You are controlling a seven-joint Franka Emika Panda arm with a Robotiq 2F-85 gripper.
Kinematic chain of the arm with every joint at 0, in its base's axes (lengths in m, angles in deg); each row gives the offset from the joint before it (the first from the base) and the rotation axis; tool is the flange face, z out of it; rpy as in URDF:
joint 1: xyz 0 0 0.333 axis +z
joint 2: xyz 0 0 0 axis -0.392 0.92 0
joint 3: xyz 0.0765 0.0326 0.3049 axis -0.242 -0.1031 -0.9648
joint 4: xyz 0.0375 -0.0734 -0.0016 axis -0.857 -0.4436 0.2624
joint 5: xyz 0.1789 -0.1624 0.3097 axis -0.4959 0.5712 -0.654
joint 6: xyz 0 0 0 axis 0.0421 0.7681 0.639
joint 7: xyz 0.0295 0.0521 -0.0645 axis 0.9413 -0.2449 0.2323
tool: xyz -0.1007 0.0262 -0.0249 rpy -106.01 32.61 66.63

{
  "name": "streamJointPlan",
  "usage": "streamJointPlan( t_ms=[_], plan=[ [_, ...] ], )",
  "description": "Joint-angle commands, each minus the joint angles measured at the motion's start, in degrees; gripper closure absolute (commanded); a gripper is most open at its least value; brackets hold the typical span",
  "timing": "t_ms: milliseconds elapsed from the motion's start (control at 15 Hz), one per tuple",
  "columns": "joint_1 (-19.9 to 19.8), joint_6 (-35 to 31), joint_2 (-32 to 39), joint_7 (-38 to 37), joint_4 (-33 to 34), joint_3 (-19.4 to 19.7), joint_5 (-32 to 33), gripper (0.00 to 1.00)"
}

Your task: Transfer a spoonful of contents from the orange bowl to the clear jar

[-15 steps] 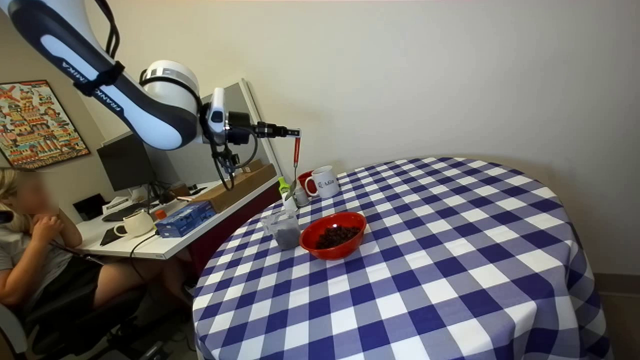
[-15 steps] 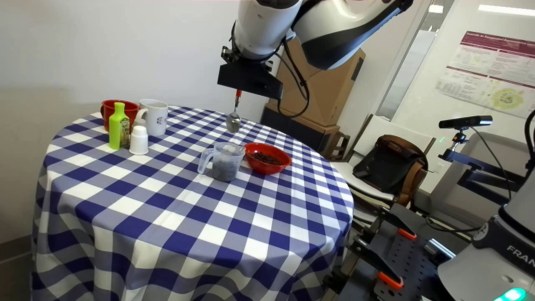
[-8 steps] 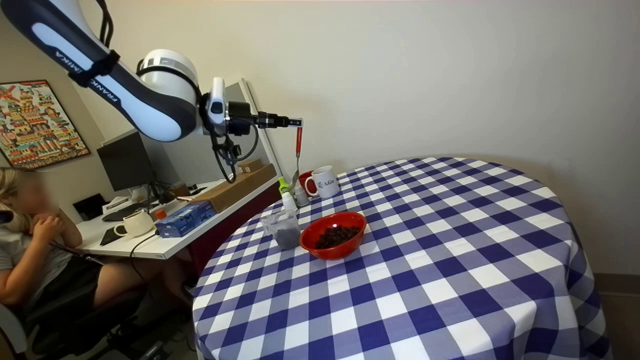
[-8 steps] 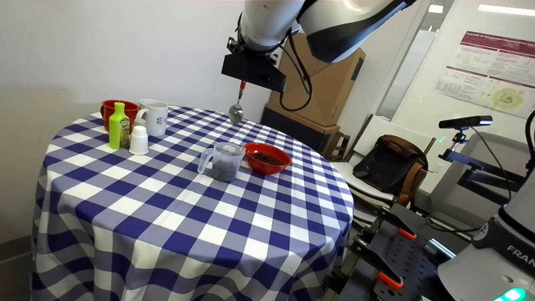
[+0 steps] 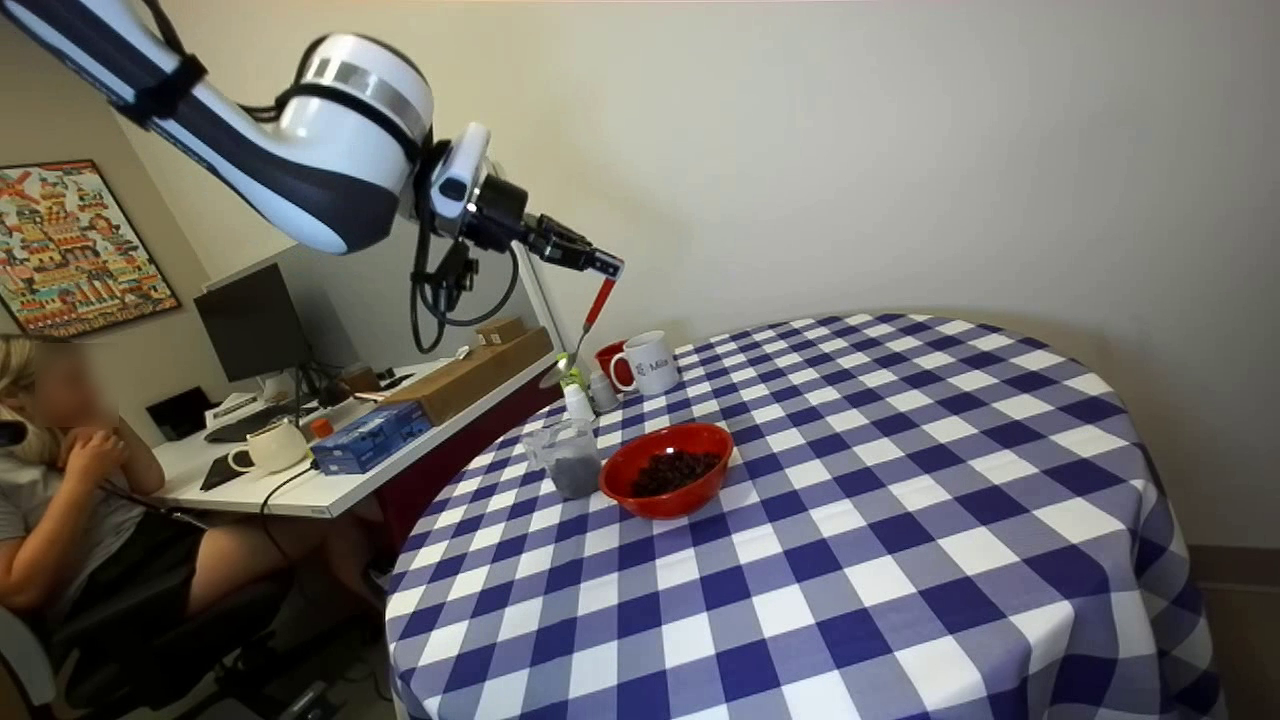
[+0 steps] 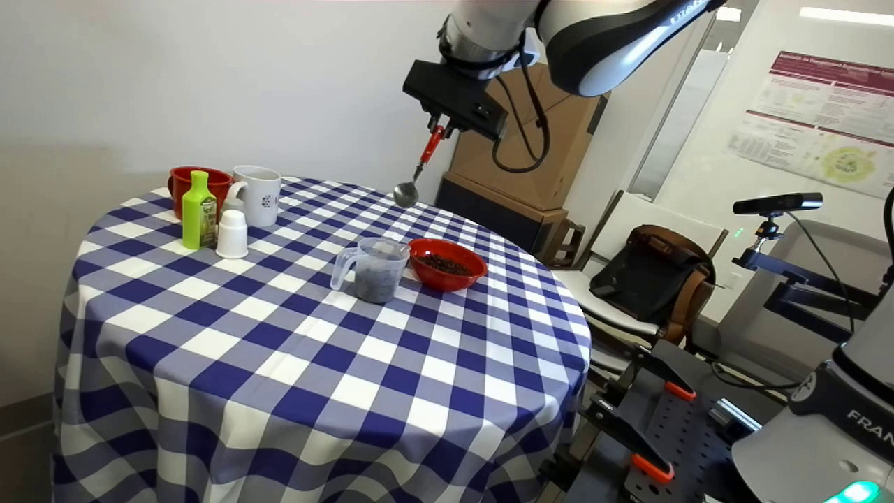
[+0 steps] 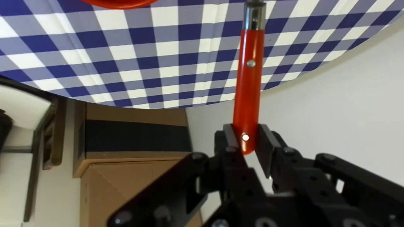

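Wrist view: grips the spoon [image 7: 247, 78] near the end of its red handle, with the black fingers [image 7: 267, 142] of the gripper [image 7: 245, 138] pressed against it from both sides. Catches only a sliver of the red bowl [image 7: 121, 3], at the top edge, on the checked cloth [image 7: 126, 52].

In both exterior views, holds the spoon in mid-air, tilted, with the metal end lower than the handle, and apart from both the bowl and the clear jug [image 6: 377, 279]. Cannot tell from here a loaded spoon from a bare one.

Also shows, in both exterior views, the jug upright on the cloth, just beside the bowl; cannot tell touching from a slight gap. Shows dark brown bits [image 5: 672, 473] lying in the bowl, and a grey tint in the lower part of the jug, too murky to name.

In an exterior view, takes in a white mug [image 6: 260, 199], a red mug [image 6: 223, 190], a green bottle [image 6: 199, 216] and a small white container [image 6: 232, 236], standing close together on the cloth. Includes as well, in an exterior view, a seated person [image 5: 75, 545] beside a desk [image 5: 300, 497] with a monitor [image 5: 250, 320].
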Motion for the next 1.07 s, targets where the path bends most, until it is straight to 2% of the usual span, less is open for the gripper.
streamJointPlan(
  t_ms=[0,200,333,467,1000],
  plan=[
    [-4.6,-5.7,-7.1,9.1,-6.4,4.5,-12.5,0.95],
    [-8.1,-8.1,-9.3,18.4,-9.9,7.5,-23.8,0.95],
    [-9.1,-9.7,-9.5,26.7,-12.5,8.7,-33.3,0.95],
    [-8.5,-9.4,-9.6,32.2,-14.6,9.7,-39.3,0.95],
    [-9.8,-9.4,-8.1,40.2,-21.5,12.1,-49.7,0.95]
  ],
)
